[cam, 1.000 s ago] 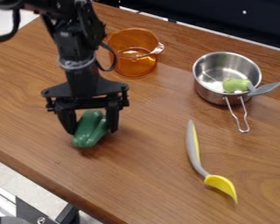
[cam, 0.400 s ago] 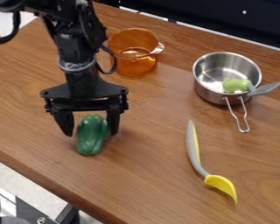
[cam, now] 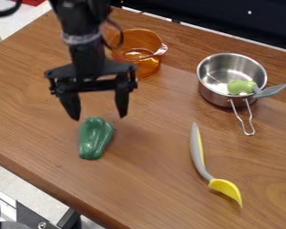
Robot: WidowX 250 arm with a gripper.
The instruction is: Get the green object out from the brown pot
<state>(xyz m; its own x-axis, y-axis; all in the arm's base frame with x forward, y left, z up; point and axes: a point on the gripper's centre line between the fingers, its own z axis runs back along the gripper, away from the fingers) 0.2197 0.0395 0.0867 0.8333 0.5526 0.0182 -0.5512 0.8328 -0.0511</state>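
My gripper (cam: 98,117) hangs over the left part of the table with its fingers spread and nothing between them. Just below the fingertips, the green pepper-shaped object (cam: 95,139) lies on the wooden table, clear of the gripper. The brown, see-through amber pot (cam: 139,44) stands behind and to the right of the gripper, with a small handle on its right side. No green object can be seen in the pot; the arm overlaps its left edge.
A steel saucepan (cam: 210,91) at the right back holds a light green item (cam: 241,86) with a grey part over the rim. A grey and yellow spoon (cam: 198,152) lies at right of centre. The table's front edge (cam: 56,194) runs along the lower left.
The gripper opened and let go of the green object, then rose away from it. The green object turned slightly and now rests on the table below the gripper.
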